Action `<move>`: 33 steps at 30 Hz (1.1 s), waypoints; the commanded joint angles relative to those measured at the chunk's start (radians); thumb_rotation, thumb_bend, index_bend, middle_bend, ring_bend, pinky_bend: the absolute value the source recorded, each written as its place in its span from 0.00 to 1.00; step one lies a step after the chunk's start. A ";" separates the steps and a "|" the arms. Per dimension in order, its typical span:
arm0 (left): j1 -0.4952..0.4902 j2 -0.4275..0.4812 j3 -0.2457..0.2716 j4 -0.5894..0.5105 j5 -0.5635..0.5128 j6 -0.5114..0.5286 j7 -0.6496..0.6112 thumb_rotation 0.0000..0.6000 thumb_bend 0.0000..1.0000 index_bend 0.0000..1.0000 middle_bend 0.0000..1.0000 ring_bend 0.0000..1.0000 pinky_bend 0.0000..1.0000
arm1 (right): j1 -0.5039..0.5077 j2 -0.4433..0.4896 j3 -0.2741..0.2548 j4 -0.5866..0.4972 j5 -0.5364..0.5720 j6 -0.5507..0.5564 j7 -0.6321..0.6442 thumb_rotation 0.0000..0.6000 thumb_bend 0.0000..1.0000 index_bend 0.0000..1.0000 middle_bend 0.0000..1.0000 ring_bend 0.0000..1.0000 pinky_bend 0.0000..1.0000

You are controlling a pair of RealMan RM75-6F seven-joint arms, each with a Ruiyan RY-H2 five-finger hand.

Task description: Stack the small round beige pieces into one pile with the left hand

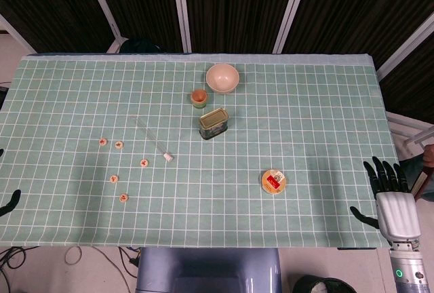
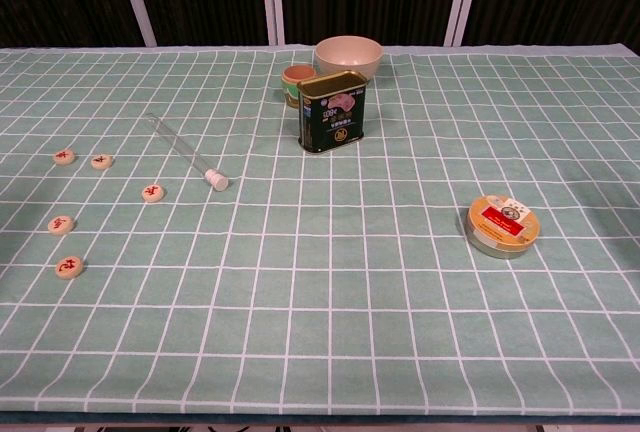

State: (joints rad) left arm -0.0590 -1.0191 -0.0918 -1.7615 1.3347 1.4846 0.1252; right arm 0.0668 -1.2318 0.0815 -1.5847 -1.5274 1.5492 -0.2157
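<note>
Right robot hand [image 1: 392, 201]: black fingers and thumb are mounted on a silver-white palm housing, joined to a grey ribbed wrist cylinder marked by a small green ring light. Left robot hand [image 1: 9, 202]: only black fingertips are shown.

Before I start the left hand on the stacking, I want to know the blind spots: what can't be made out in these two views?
- Left hand: head view shows only dark fingertips at the left edge; pose unclear. Chest view misses it.
- Right hand: absent from chest view.
- Red marks on the beige pieces: too small to read.
- Small orange cup: partly hidden behind the green tin in chest view.
</note>
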 commanded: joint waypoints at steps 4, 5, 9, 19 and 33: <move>-0.001 -0.001 0.000 0.000 -0.002 -0.002 0.004 1.00 0.30 0.05 0.00 0.00 0.00 | 0.001 -0.002 -0.002 0.002 -0.002 -0.003 -0.005 1.00 0.23 0.06 0.01 0.03 0.00; -0.002 -0.001 -0.001 0.000 -0.002 -0.002 0.005 1.00 0.30 0.05 0.00 0.00 0.00 | 0.002 -0.002 -0.003 0.002 -0.001 -0.005 -0.005 1.00 0.23 0.06 0.01 0.03 0.00; -0.001 -0.001 -0.001 -0.002 -0.003 -0.001 0.005 1.00 0.30 0.05 0.00 0.00 0.00 | 0.001 0.000 0.000 0.000 0.002 -0.003 0.000 1.00 0.23 0.06 0.01 0.03 0.00; -0.004 -0.002 0.002 0.004 0.006 -0.005 0.000 1.00 0.25 0.05 0.00 0.00 0.00 | -0.006 0.009 0.004 -0.006 0.007 0.008 0.010 1.00 0.23 0.06 0.01 0.03 0.00; -0.012 -0.004 -0.005 0.043 0.032 -0.004 -0.057 1.00 0.21 0.10 0.00 0.00 0.00 | -0.013 0.011 0.005 -0.017 0.011 0.016 0.015 1.00 0.23 0.06 0.01 0.03 0.00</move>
State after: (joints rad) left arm -0.0683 -1.0227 -0.0971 -1.7225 1.3626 1.4846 0.0722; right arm 0.0542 -1.2207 0.0866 -1.6018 -1.5159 1.5650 -0.2010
